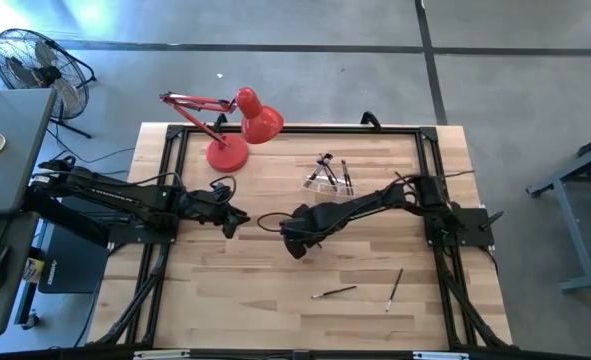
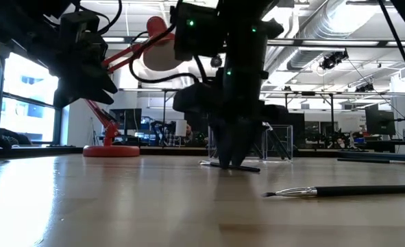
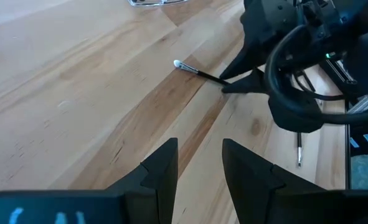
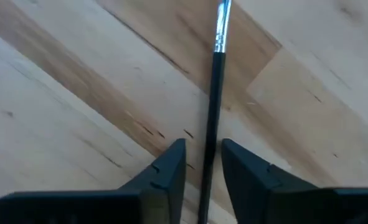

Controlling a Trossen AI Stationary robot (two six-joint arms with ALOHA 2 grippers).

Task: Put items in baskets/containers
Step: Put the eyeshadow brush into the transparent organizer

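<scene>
A light butcher-block wooden table [image 1: 255, 290] is carrying a red desk lamp [image 1: 237, 135] standing at its far edge and, just to the lamp's right, a small clear plastic holder [image 1: 327, 178] with thin dark brushes in it. Two thin dark-handled brushes [image 1: 334, 292] [image 1: 395, 288] are lying loose near the front edge, apart from each other, and a third slim black brush with a silver ferrule [image 4: 213, 93] is lying flat on the boards mid-table.

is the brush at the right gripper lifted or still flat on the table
Flat on the table: the brush lies along the wood between the right gripper's fingers, not yet lifted.
</scene>
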